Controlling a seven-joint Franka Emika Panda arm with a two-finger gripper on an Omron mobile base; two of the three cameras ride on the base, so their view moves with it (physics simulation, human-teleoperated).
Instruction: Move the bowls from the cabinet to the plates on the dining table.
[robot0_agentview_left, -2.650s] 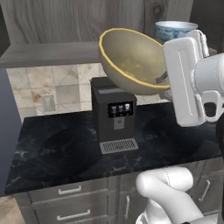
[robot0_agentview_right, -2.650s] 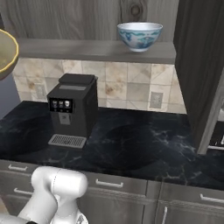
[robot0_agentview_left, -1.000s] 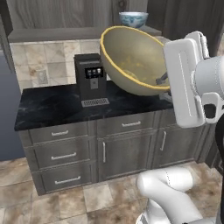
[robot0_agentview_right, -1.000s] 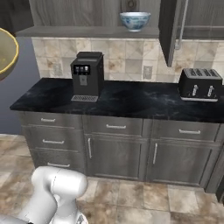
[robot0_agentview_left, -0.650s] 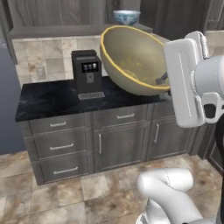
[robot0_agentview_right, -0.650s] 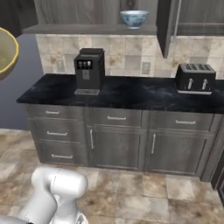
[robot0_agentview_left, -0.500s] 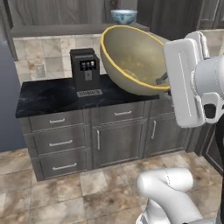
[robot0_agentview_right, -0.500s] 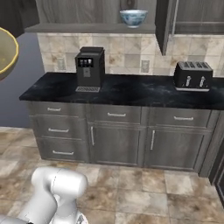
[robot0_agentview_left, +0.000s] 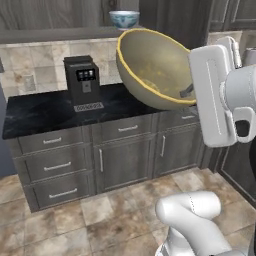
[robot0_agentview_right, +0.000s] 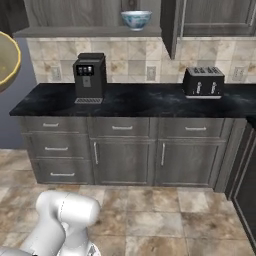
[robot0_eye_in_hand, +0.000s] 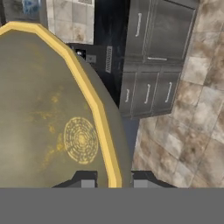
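Note:
My gripper is shut on the yellow rim of the tan bowl, one finger inside and one outside. The tan bowl is held high and tilted on its side beside the white hand, and its edge shows at the left border in the right base view. The white bowl with blue pattern stands upright on the open shelf by the dark wood-grain cabinet, also seen from the left base. The plates and the dining table are out of view.
Below the shelf, a black marble worktop bears a coffee machine and a toaster. Grey drawer and door units stand beneath it. Tiled floor lies between me and the units.
The whole scene has shrunk and shifted, so the base has drawn back from the worktop and turned. The tan bowl has stayed in the gripper, unchanged relative to the hand.

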